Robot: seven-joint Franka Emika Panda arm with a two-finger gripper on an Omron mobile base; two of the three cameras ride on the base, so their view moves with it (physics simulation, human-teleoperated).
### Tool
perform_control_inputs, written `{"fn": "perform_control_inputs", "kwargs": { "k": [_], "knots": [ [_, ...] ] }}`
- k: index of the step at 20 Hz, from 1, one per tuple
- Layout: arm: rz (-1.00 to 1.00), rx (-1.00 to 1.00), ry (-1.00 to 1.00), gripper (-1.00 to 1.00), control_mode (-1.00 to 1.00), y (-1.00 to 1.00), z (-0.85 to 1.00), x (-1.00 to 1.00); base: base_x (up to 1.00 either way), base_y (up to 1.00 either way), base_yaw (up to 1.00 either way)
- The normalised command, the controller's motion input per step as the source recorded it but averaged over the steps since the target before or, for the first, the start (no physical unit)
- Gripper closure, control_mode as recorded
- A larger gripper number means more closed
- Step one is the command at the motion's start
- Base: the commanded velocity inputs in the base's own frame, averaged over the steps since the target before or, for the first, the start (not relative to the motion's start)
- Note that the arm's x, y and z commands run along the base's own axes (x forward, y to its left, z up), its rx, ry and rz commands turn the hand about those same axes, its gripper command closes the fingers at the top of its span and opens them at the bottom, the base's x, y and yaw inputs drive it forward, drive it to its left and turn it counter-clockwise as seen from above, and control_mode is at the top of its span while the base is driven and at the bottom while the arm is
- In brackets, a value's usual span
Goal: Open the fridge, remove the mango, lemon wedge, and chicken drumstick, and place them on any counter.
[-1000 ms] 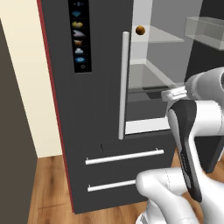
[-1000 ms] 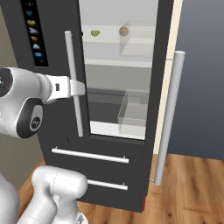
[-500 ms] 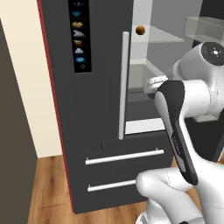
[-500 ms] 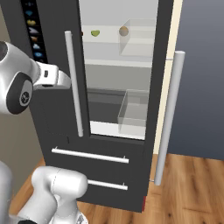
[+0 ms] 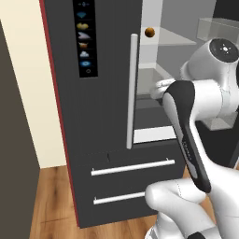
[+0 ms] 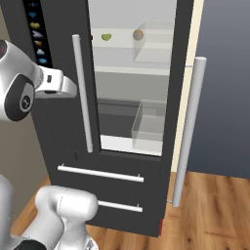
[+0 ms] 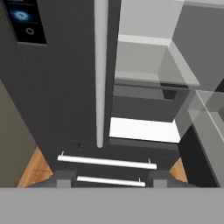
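Fridge (image 6: 58, 127) right door swung wide, left door shut. Mango (image 5: 149, 31) on upper shelf; same shelf in right base view carries lemon wedge (image 6: 106, 36) beside pale roundish item (image 6: 138, 34). Fingers (image 7: 65, 178) apart, holding nothing, facing left door's bar handle (image 7: 101, 74) above two lower drawers (image 7: 109, 164).

Warm wood plank floor (image 6: 215, 205), cream wall (image 5: 28, 84) — dull blue-grey wall (image 6: 227, 88), even flat light
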Motion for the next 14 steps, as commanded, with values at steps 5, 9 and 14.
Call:
{"fn": "perform_control_inputs", "kwargs": {
  "k": [5,9,14],
  "knots": [
    [0.0,0.01,-0.09,-1.0,-1.0,0.62,-0.06,0.38,0.0,0.0,0.0],
    [0.0,0.0,-0.12,-1.0,-1.0,0.23,0.07,0.48,0.0,0.0,0.0],
    [0.0,0.0,-0.01,-1.0,-1.0,-0.11,0.07,0.54,0.0,0.0,0.0]
  ]
}}
